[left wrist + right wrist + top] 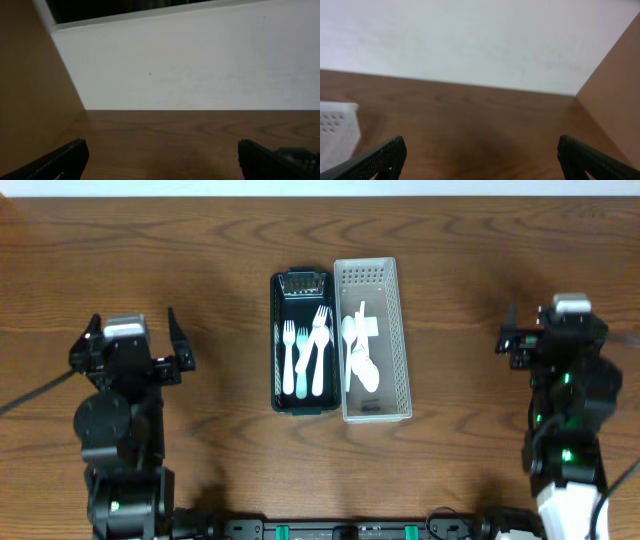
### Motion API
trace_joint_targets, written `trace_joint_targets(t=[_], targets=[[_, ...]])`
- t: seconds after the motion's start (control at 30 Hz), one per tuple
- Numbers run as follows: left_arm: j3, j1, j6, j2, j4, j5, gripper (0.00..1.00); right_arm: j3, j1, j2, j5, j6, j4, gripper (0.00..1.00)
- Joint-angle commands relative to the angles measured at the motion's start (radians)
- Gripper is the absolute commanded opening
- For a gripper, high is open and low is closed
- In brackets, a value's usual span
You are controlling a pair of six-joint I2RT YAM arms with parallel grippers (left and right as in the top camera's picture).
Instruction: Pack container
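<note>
Against a plain white wall flanked by tan side panels, on a brown wood-grain counter: two black arms stationed at opposite ends, the packing job at centre. Left hand spread wide, gripping nothing; right hand likewise spread, nothing between its fingers. From each wrist camera, only two dark fingertips at the frame's lower corners, far apart, wood grain showing between them.

Midway between the hands and well apart from both, two long bins side by side, walls touching. Nearer the left hand, one dark bin; nearer the right hand, one white perforated bin, its corner just visible at the left edge of the right wrist view.

Inside the dark bin, white forks lying lengthwise, tines pointing away from the arms' bases, three heads countable, the bin's own perforated end wall showing at the far end. Inside the white perforated bin, white spoons overlapping, exact number hard to tell.
</note>
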Motion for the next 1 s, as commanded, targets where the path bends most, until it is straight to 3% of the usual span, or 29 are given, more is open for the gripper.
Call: trace_joint_targets(t=[0.0, 0.17, 0.33, 0.67, 0.9, 0.97], targets=[[0.01, 0.004, -0.002, -0.086, -0.047, -0.029, 0.98, -0.078, 0.021, -0.14, 0.015, 0.011, 0.021, 0.99], [0.01, 0.004, -0.002, -0.184, -0.18, -0.028, 0.98, -0.145, 0.021, -0.286, 0.019, 0.011, -0.008, 0.99], [-0.018, 0.004, -0.005, -0.214, -0.222, -0.028, 0.98, -0.153, 0.021, -0.317, 0.018, 0.011, -0.003, 0.99], [-0.29, 0.002, -0.006, -0.219, -0.045, -0.028, 0.98, -0.153, 0.021, -0.317, 0.018, 0.011, -0.024, 0.99], [-0.302, 0.002, -0.013, -0.175, -0.076, -0.028, 0.98, -0.153, 0.021, -0.317, 0.018, 0.011, -0.178, 0.99], [-0.302, 0.002, -0.078, -0.158, -0.091, -0.028, 0.98, -0.153, 0.021, -0.317, 0.018, 0.011, -0.253, 0.99]])
